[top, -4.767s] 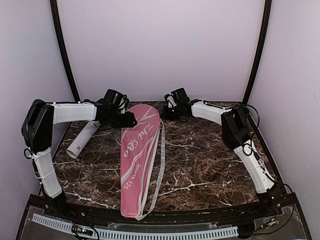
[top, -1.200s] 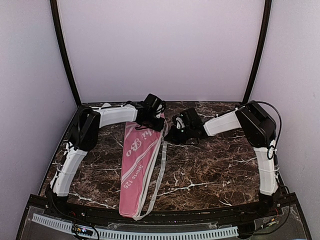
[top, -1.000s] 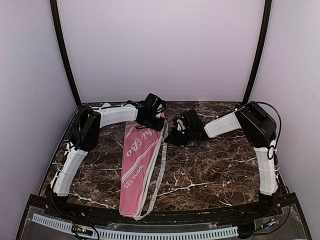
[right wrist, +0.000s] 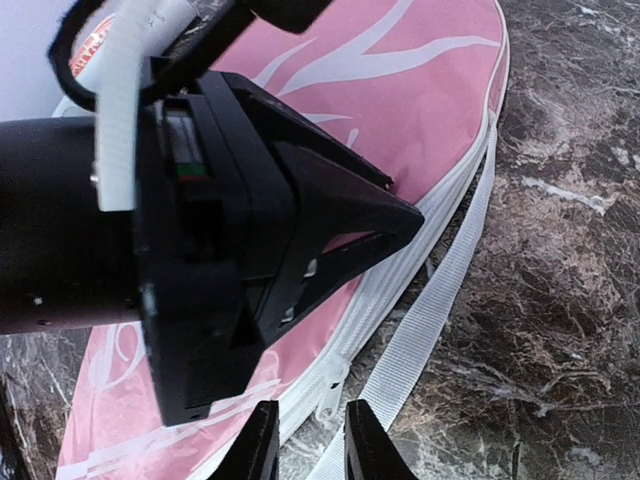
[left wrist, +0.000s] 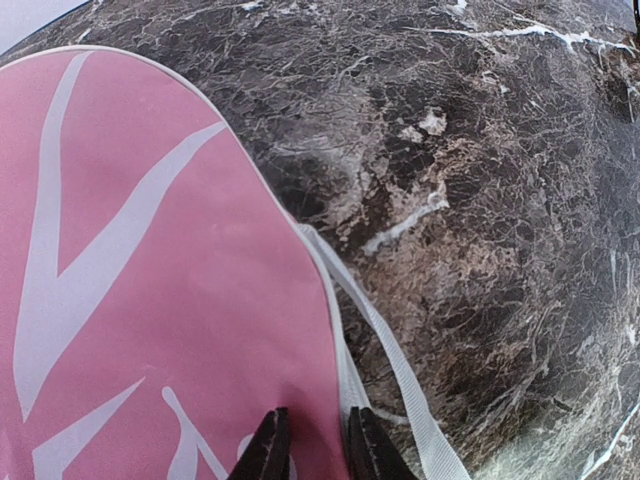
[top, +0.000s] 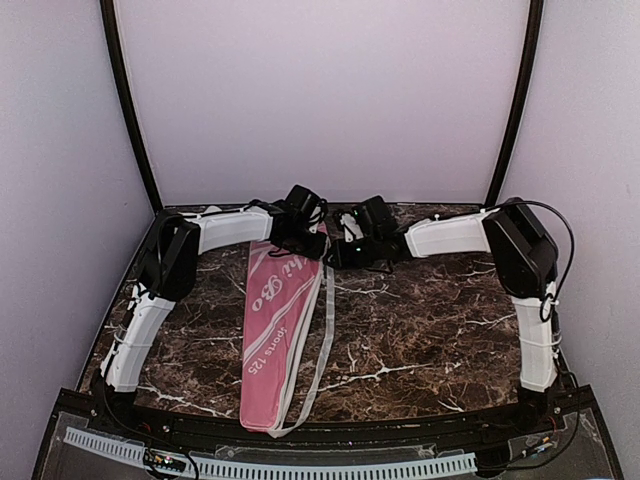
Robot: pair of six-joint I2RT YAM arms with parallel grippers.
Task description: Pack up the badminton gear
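The pink racket-shaped bag [top: 275,310] lies lengthwise on the marble table, wide end at the back. It also shows in the left wrist view [left wrist: 150,280] and the right wrist view [right wrist: 400,70]. My left gripper [top: 305,240] sits on the wide end's right edge, its jaws part open around the pink fabric [left wrist: 318,450]. My right gripper [top: 338,255] is just to its right, open a little [right wrist: 310,445]. The bag's white zipper pull [right wrist: 330,385] lies just ahead of its fingertips, untouched. The white tube shows partly at the back left; rackets and shuttlecocks are out of view.
The bag's white strap [top: 322,320] trails along its right side on the table and runs close past both grippers [right wrist: 430,310]. The left gripper's black body [right wrist: 250,230] fills the left of the right wrist view. Walls close in the back and sides.
My right gripper has moved a little toward the front along the bag's right edge beside the left gripper. The left gripper has stayed on the bag.
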